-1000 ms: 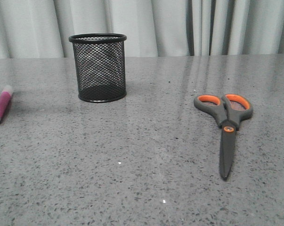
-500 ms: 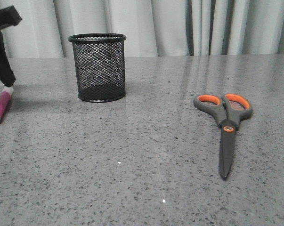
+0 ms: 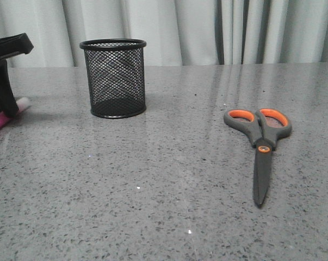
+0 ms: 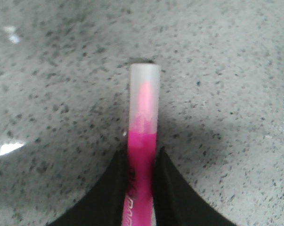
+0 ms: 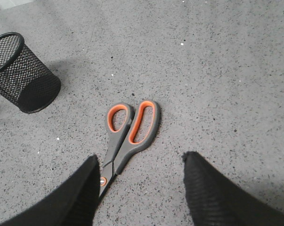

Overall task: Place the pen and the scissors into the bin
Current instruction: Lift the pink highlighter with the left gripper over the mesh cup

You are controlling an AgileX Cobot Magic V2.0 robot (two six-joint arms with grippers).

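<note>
The left wrist view shows the left gripper point(image 4: 141, 174) squeezing the thick pink pen with a cloudy white cap point(image 4: 143, 141). In the front view the black arm hides most of that pen. The right gripper point(image 5: 139, 188) hangs with jaws wide apart above the grey scissors with orange-lined handles point(image 5: 127, 132), its blades partly hidden.

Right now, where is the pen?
In the front view the pen lies at the table's far left edge, left of the bin, with the left pincer closed around its magenta barrel.

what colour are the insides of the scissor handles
Orange, lining grey handles on the scissors; the right wrist view shows it best.
</note>
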